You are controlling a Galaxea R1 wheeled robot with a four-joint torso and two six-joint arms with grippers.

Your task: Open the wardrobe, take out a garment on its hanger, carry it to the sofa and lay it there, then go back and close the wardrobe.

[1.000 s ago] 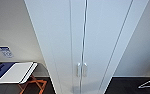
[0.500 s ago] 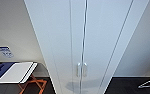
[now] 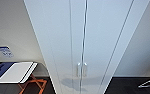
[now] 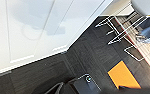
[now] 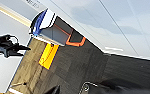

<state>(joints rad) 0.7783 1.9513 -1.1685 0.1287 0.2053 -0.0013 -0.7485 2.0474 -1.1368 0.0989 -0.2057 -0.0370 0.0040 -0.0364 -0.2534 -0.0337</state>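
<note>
The wardrobe [image 3: 83, 45] fills the frame's centre, doors shut, paired handles [image 3: 81, 69] low in the middle. The doors haven't shifted over the last second, so opening hasn't begun. Both grippers are wide open.

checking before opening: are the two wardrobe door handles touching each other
Apart. The head view shows the two handles on the wardrobe with the dark door seam running between them.

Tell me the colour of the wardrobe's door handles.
White, like the doors; the handles show best in the head view.

tall white wardrobe [image 3: 91, 45], both doors closed
</note>
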